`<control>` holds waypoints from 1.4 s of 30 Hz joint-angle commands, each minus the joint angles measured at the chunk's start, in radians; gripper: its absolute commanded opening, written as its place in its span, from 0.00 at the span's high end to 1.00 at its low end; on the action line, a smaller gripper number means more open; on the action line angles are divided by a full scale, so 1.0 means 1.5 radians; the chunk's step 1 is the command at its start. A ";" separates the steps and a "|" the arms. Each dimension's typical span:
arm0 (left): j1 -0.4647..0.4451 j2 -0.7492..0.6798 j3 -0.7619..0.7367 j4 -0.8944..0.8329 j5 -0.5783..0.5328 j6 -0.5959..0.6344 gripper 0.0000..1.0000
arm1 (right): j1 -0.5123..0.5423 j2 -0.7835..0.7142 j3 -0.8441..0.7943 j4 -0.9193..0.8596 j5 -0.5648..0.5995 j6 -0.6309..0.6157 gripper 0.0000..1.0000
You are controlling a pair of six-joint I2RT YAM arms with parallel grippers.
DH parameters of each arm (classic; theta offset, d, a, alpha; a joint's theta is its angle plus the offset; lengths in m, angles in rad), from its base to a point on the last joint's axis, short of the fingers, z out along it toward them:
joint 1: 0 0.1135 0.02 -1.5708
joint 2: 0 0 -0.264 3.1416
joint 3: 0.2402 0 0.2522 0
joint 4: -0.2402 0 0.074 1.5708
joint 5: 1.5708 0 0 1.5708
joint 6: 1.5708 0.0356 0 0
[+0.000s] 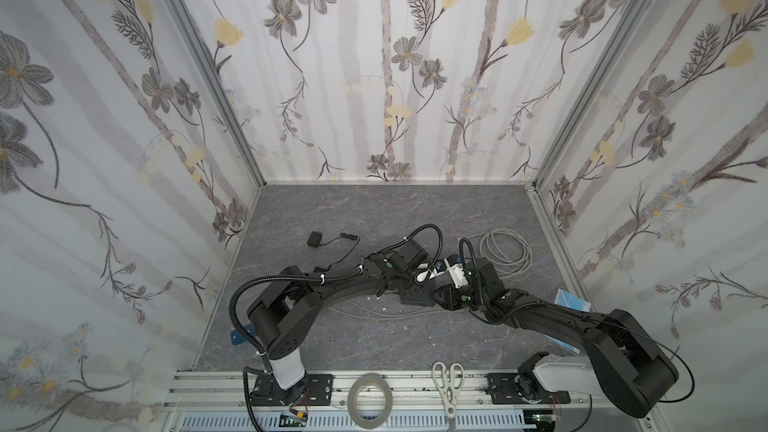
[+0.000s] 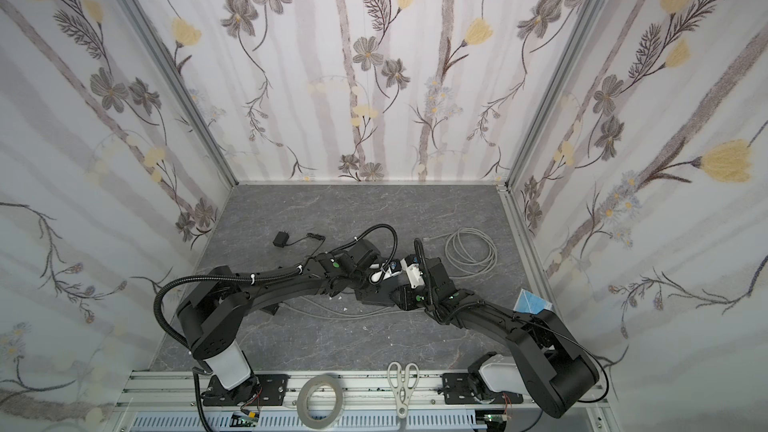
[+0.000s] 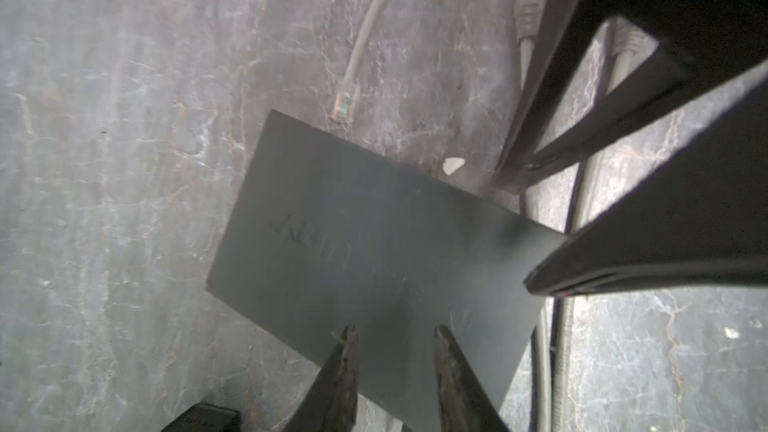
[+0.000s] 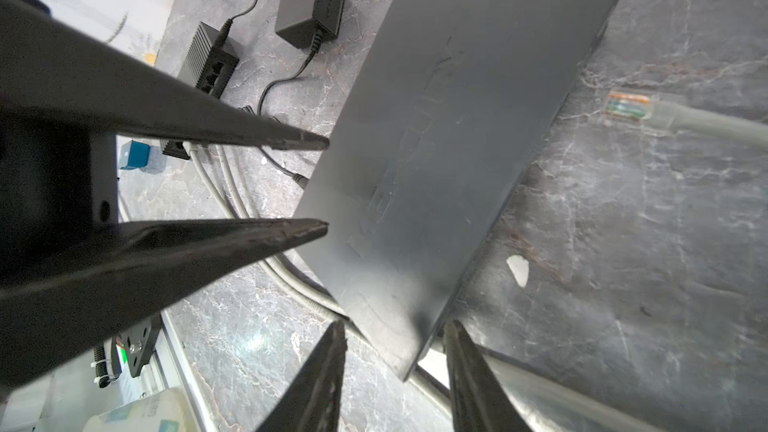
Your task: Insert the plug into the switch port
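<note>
- Plug (image 3: 344, 103): probably light, with a fragile latch; loose on the table (image 3: 104, 160) ahead of the left gripper (image 3: 395, 332), just beside the far edge of the switch (image 3: 374, 251).
- Best pinched by its stiff boot, not the springy cable (image 3: 375, 14).
- Both jaw pairs are spread and empty; the right gripper (image 4: 397, 326) hovers over the switch.

Left fingers (image 3: 347, 371) parted over the switch (image 3: 353, 243), plug (image 3: 343, 103) lying just beside

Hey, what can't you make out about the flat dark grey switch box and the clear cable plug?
- Switch box: ports unseen in both wrist views, only its top shows; black robot arms mostly cover it in both top views.
- Its top lettering: blurred, left wrist view.
- Clear plug: its latch cannot be made out, right wrist view.
</note>
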 commanded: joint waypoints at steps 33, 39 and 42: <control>0.067 -0.802 -0.173 -0.173 -0.049 -0.434 0.39 | 0.038 0.238 0.146 0.211 -0.039 0.206 0.56; 0.091 -0.778 -0.168 -0.161 0.005 -0.428 0.38 | 0.072 0.274 0.199 0.306 -0.028 0.304 0.57; 0.111 -0.766 -0.169 -0.164 0.033 -0.436 0.38 | 0.091 0.257 0.176 0.335 -0.008 0.330 0.57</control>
